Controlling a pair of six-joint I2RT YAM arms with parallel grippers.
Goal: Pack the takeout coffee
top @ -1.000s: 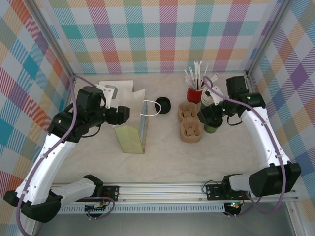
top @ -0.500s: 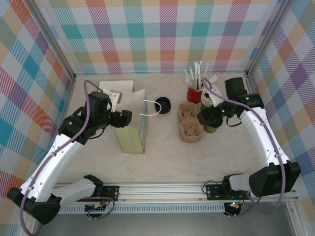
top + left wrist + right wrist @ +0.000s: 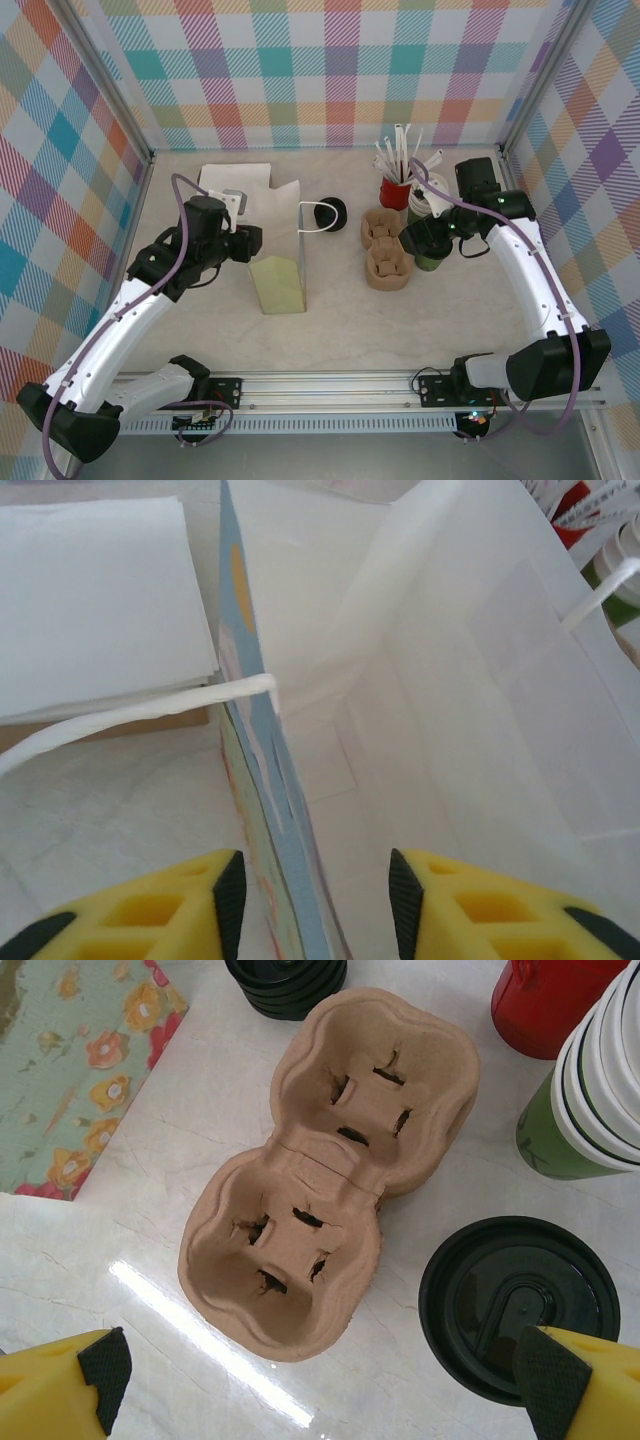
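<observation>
Both grippers are hanging open, empty: the left gripper astride one wall of the paper bag, the right gripper off-centre above the coffee cup just right of the carrier, so closing is risking tipping it.

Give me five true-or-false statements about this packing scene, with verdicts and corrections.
1. Both pockets of the pulp carrier are empty. True.
2. The takeout coffee sits in the carrier. False: it stands on the table beside it.
3. The left gripper straddles one wall of the paper bag. True.
4. The right gripper is shut on the coffee. False: it is open.
5. The red cup holds black lids. False: it holds white straws.
</observation>
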